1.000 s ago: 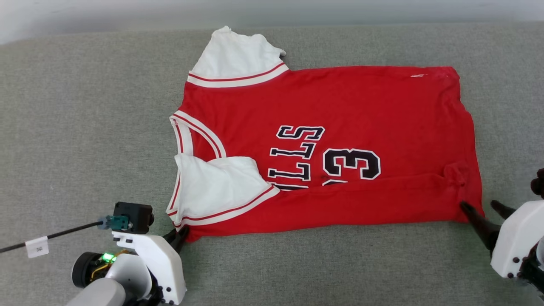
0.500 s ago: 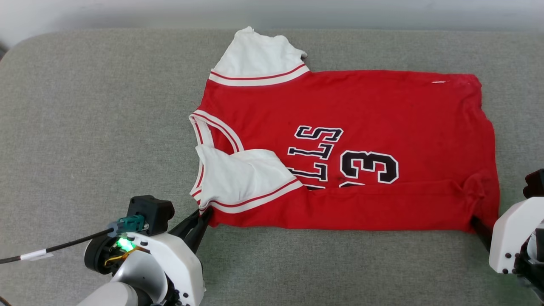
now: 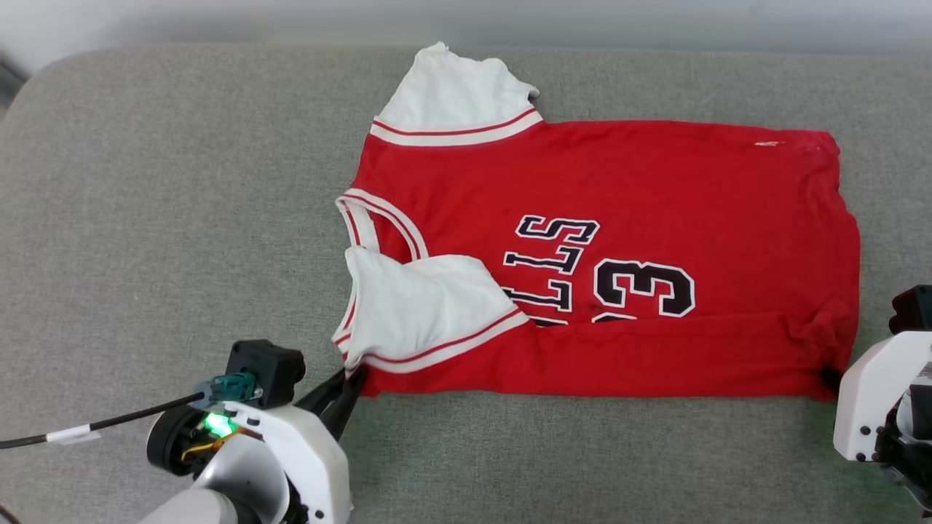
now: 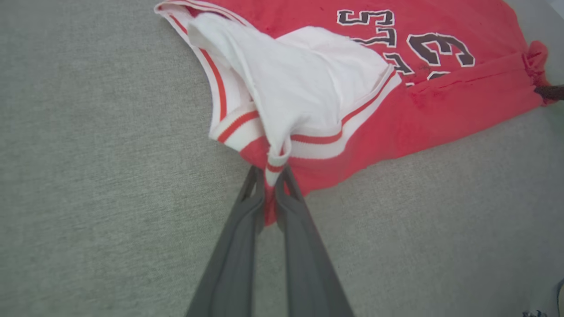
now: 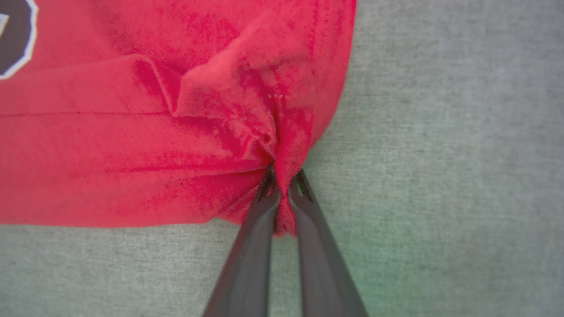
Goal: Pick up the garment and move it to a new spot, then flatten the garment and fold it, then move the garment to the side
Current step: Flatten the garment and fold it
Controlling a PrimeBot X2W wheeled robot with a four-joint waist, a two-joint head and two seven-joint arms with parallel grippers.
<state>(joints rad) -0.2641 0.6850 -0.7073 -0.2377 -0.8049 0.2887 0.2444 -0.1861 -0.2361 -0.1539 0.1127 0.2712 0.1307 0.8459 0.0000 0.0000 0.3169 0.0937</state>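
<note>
Left gripper (image 4: 271, 176): jaws clamped on the garment (image 3: 619, 182), at the striped trim where the near sleeve (image 3: 415, 306) meets the red body; a tongue of cloth shows between the fingers. That is the shirt's 7 o'clock corner in the head view.

Right gripper (image 5: 282, 176): jaws clamped on a bunched wad of red hem, the 5 o'clock corner. Cloth puckers around the pinch.

Garment lies sideways on the grey cushion (image 3: 182, 182), right of centre: collar (image 3: 378, 225) at 9 o'clock, hem at 3 o'clock.

Progress, my read:
- Relocate and flatten look done; the body is mostly smooth, with small wrinkles at the 5 o'clock corner.
- First fold looks in: a strip along the 6 o'clock edge lies turned up over the lower part of the print (image 3: 604, 276), with the near sleeve laid over the chest.
- Far sleeve (image 3: 455, 94) sticks out at 11 o'clock, not tucked.

Left: bring the pinched edge over toward 12 o'clock or fold the far side in, tuck that sleeve, fold collar to hem, then shift the garment aside. Roughly halfway.
</note>
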